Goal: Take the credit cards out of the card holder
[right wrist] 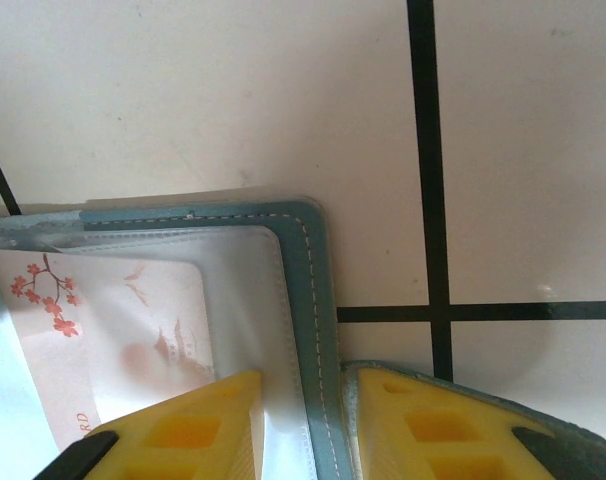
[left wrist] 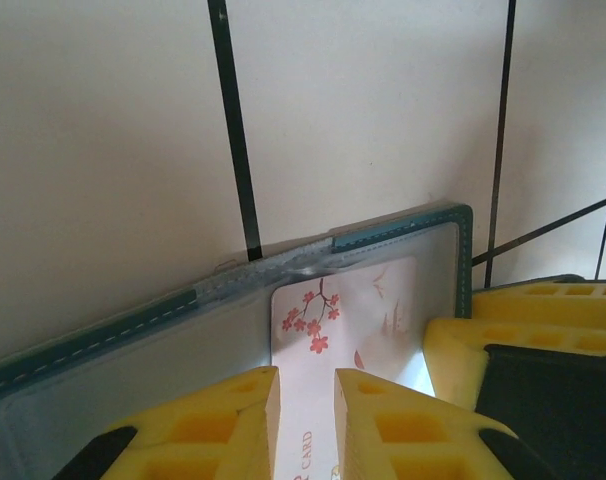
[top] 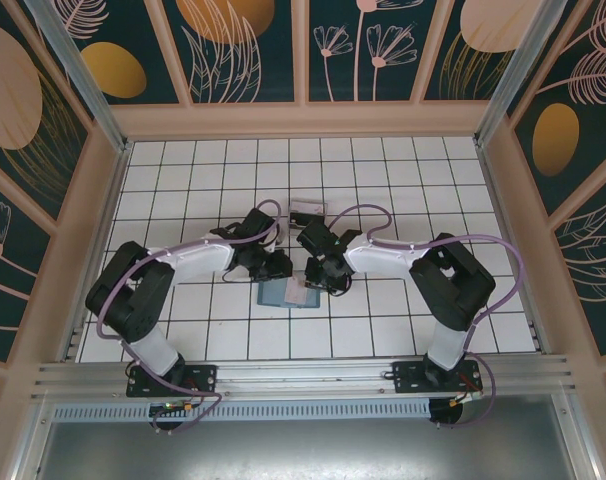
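Two grippers meet over the card holder (top: 288,295), lying flat on the white tiles, long axis left-right. Left gripper (left wrist: 303,420), slightly parted, straddles a pale blossom-printed card (left wrist: 348,320) (unclear if gripped). Right gripper (right wrist: 303,425) clamps the holder's stitched edge.

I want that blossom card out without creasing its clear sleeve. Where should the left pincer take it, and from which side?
Grip the blossom card by its near short edge, coming from the open side of the card holder. It lies flat, its far end tucked inside the clear sleeve, so only the end nearest the left pincer looks free.
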Robot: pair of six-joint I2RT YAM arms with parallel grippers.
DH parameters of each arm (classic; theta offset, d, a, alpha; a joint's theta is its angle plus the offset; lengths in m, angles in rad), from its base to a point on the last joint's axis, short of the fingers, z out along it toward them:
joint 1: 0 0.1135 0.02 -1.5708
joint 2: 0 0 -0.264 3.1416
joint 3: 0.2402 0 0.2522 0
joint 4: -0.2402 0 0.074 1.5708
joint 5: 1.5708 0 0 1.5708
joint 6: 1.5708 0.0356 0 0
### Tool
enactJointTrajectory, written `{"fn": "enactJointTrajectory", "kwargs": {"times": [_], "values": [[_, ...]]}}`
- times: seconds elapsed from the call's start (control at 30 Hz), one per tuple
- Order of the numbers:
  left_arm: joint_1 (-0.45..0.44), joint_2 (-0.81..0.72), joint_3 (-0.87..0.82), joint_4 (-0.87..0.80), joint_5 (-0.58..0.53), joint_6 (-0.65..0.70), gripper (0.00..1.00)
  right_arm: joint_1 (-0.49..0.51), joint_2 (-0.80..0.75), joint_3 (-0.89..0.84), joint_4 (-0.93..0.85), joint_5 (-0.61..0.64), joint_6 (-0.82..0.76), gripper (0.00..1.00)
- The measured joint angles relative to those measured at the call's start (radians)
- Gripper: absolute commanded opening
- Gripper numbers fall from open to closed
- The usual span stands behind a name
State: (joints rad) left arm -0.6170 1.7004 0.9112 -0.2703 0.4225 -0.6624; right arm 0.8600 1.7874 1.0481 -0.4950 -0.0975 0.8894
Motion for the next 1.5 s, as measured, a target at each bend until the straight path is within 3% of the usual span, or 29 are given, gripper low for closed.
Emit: {"fn": "enactJointTrajectory", "kwargs": {"times": [0.67, 0.97, 1.5], "values": [[0.004, 0.066, 0.002, 0.044, 0.072, 0.026, 0.3, 0.0, 0.002, 0.006, -0.004, 0.0, 0.0, 0.29], [0.013, 0.05, -0.062, 0.144, 0.101, 0.008, 0.17, 0.001, 0.002, 0.008, -0.006, 0.0, 0.0, 0.29], [0.03, -0.026, -0.159, 0.257, 0.146, -0.05, 0.11, 0.002, 0.005, 0.012, -0.01, 0.0, 0.0, 0.29]]}}
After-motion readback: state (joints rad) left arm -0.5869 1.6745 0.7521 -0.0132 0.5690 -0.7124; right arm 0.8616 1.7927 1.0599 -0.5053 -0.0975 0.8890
